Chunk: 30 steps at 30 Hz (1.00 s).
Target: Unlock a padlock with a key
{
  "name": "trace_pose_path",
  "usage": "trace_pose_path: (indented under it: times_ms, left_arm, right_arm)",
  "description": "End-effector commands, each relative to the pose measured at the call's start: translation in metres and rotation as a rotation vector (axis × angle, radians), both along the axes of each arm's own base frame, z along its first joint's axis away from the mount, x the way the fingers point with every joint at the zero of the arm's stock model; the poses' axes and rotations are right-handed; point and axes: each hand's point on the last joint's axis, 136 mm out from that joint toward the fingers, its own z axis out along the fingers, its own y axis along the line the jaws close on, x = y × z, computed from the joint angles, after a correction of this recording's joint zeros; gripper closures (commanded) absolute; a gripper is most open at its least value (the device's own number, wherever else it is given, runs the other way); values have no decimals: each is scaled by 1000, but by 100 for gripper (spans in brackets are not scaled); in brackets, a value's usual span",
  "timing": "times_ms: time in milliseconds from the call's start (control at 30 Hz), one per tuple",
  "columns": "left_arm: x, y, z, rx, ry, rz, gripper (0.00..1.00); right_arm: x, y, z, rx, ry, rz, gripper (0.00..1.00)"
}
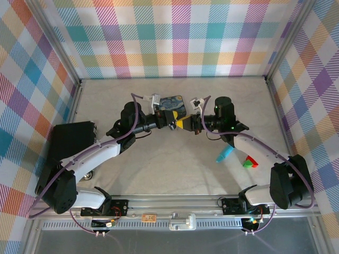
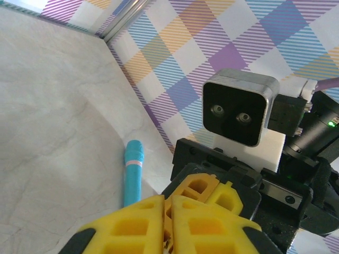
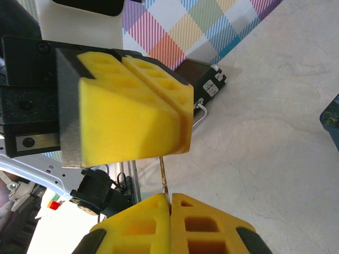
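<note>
Two views differ: right wrist catches key (image 3: 163, 178); left wrist, turquoise stick (image 2: 133, 170).

I'm counting two arms bolted at the near edge, the left arm (image 1: 95, 153) and the right arm (image 1: 259, 151). Each is carrying one gripper, making two: the left gripper (image 2: 166, 203) and the right gripper (image 3: 170, 198). Four yellow fingers (image 3: 132, 121) are showing, two to a gripper. One thin metal key (image 3: 163, 177) is standing between the two pairs. On the one table (image 1: 159, 174) I'm seeing four loose things, one of each kind: one blue painted tin (image 1: 174, 104), one turquoise stick (image 1: 224, 154), one red-and-green block (image 1: 250, 162) and one black box (image 1: 71, 138). Three plaid walls are closing it in.
</note>
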Motion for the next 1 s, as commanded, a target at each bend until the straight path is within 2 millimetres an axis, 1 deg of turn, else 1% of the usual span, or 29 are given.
trace_pose_path:
  times_ms: [0,67,100,167,200,367,433,467,567,667,800,967]
  left_arm:
    - [-6,-2,19,-39,-64,-26,100]
    - [-4,-1,17,-41,-59,-13,100]
    - [-2,0,17,-43,-57,1,100]
    - [1,4,18,-57,-63,33,100]
    - [1,6,18,-61,-64,45,100]
    - [4,9,22,-104,-77,76,100]
    - [4,9,21,-109,-71,76,100]
    - [5,9,20,-109,-66,78,100]
    - [4,9,20,-113,-65,83,100]
    - [4,10,18,-112,-64,95,100]
    - [4,10,18,-118,-64,99,100]
    - [5,8,19,-131,-61,102,100]
  right_arm:
    - [6,1,6,14,-13,-11,100]
    - [8,0,7,14,-12,-28,99]
    - [8,-1,7,14,-9,-38,93]
    - [10,-4,6,23,1,-72,74]
    - [11,-5,6,29,3,-89,71]
    - [16,-6,3,101,37,-135,63]
    - [17,-5,2,136,58,-135,62]
    - [17,-4,6,163,48,-127,61]
    - [16,-2,10,201,60,-107,62]
    - [16,0,12,219,66,-95,61]
    - [15,1,11,215,65,-93,62]
    - [13,5,9,215,71,-79,71]
